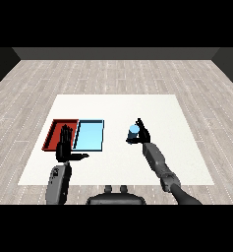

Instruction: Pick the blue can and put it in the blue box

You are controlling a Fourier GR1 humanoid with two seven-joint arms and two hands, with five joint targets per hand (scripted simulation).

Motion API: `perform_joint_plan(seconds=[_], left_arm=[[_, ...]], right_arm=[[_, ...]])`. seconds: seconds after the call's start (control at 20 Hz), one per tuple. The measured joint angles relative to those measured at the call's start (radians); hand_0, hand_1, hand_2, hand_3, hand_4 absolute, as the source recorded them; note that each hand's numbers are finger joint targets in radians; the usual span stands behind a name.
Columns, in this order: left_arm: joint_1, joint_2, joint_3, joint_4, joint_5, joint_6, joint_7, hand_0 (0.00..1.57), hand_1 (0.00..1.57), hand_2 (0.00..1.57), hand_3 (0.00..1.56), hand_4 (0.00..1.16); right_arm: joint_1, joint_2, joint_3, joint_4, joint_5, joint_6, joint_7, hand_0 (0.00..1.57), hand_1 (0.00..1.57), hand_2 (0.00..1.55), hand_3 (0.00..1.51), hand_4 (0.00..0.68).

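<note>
Blue can is seen in the right hand, upright, its light blue top facing the view. The fingers of that hand are curled round the can, with the black palm behind it on the right side. Whether the can's base touches the table cannot be told from this view. The can is located over the middle of the white table, to the right of both trays and clearly apart from them.

Light blue tray is noted lying flat on the left half of the table; its interior shows nothing inside. Red tray is set just beside it on the left, the two trays side by side with edges touching or nearly so.

Left hand is placed over the near right part of the red tray, partly covering it. Its fingers are held straight, pointing away from the robot, close together; the thumb is stretched out sideways to the right, toward the near edge of the light blue tray. Nothing is held in this hand.

Left forearm is seen rising from the lower left, near the table's front edge. Right forearm is seen coming in from the lower right, angled up and to the left toward the can.

Grey plank floor is visible around the table.
</note>
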Motion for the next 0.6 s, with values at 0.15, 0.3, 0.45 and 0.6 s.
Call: perform_joint_plan(seconds=[0.15, 0.3, 0.45, 0.6], left_arm=[[0.003, -0.003, -0.005, -0.022, 0.004, 0.004, 0.017, 0.00, 0.00, 0.00, 0.00, 0.00], [0.005, -0.003, -0.006, -0.035, 0.006, 0.004, 0.023, 0.00, 0.00, 0.00, 0.00, 0.00], [0.027, -0.002, -0.007, -0.043, 0.011, -0.006, 0.016, 0.00, 0.00, 0.00, 0.00, 0.00], [0.027, -0.005, -0.005, -0.040, 0.011, -0.002, 0.014, 0.00, 0.00, 0.00, 0.00, 0.00]], right_arm=[[-0.032, 0.007, -0.001, 0.018, 0.005, -0.014, 0.013, 0.00, 0.00, 0.00, 0.00, 0.000], [-0.049, 0.008, -0.007, 0.047, 0.007, -0.009, 0.002, 0.00, 0.00, 0.00, 0.00, 0.000], [-0.061, 0.009, -0.012, 0.059, 0.005, -0.004, 0.009, 0.00, 0.00, 0.00, 0.00, 0.000], [-0.062, 0.010, -0.016, 0.041, 0.003, -0.032, 0.024, 0.00, 0.00, 0.38, 0.00, 0.000]])
